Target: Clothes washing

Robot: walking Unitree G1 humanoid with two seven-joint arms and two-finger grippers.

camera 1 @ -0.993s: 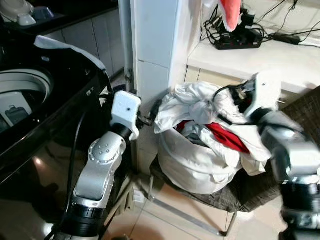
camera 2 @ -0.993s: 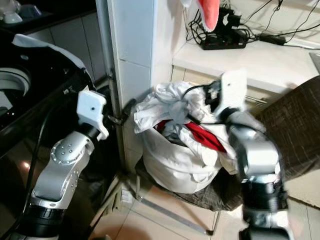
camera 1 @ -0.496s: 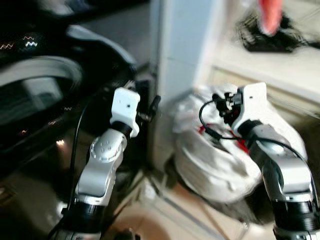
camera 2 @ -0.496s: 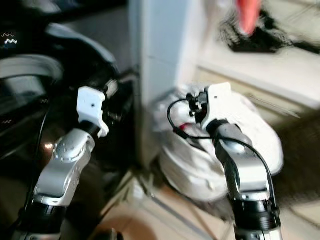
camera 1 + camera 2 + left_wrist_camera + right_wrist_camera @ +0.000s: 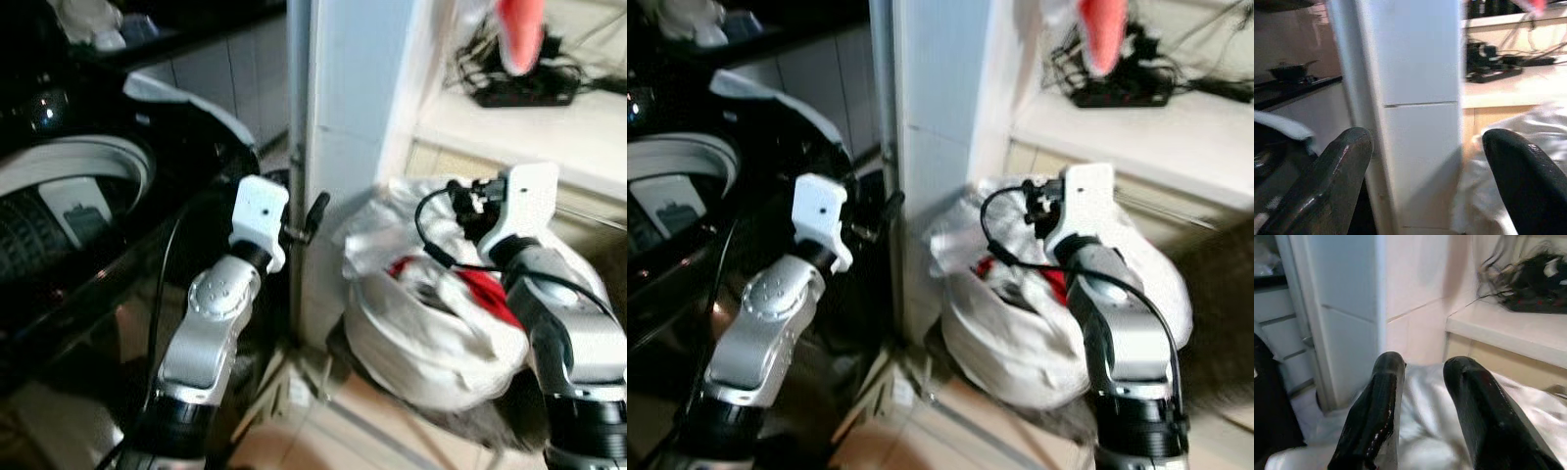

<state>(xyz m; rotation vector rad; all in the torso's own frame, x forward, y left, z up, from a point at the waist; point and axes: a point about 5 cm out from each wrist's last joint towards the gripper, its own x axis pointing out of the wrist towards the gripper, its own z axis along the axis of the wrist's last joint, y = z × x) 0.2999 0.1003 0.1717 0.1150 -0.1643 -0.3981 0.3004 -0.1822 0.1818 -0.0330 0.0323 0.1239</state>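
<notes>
White cloth fills the laundry bag (image 5: pixel 431 333), with a red garment (image 5: pixel 485 292) showing in its open mouth; the bag sits on a chair beside a white pillar (image 5: pixel 348 117), below a counter (image 5: pixel 529 122) that carries a tangle of cables (image 5: pixel 514 83). The right gripper (image 5: pixel 1422 382) hovers just above the white cloth, fingers slightly apart and holding nothing. The left gripper (image 5: pixel 1425 171) is raised between the washer (image 5: pixel 78 206) and the pillar, jaws wide apart and empty, pointing at the pillar with the bag's edge beyond. The washer stands well to the robot's left, its lid up and the drum open. No garment is lifted yet, so the job looks barely begun. My judgement is that the next step is a grasp into the bag, and the risks sit there: the cloth is loose and bunched, so a shallow pinch may slip off or drag several pieces at once, and a pull could tip the soft bag. The right wrist cable (image 5: pixel 436 230) loops close above the laundry and might snag on a fold. A swing toward the washer must clear the pillar, which stands between bag and drum.
</notes>
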